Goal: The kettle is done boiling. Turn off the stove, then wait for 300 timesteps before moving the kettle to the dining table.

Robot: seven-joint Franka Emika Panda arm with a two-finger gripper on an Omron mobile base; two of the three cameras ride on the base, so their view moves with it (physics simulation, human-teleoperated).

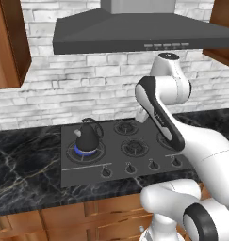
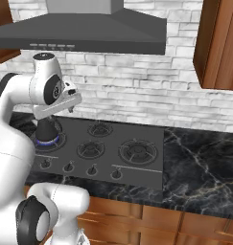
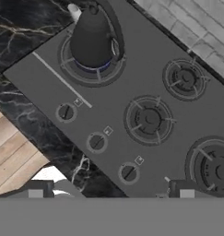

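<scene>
While our arm hangs folded above the cooktop, we see brown wooden cabinets (image 1: 10, 42) at far left, then the black marble counter (image 1: 26, 164). Next comes the kettle (image 1: 87, 138), upright on the stove's (image 1: 130, 162) left burner over a blue flame (image 1: 84, 151). Black knobs (image 1: 106, 172) line the front edge; small square marks beside them are too tiny to read. A grey range hood (image 1: 134, 30) and white brick wall (image 1: 78, 89) rise behind. Our gripper (image 3: 111, 191) stands spread wide, holding nothing, above the knobs.
</scene>
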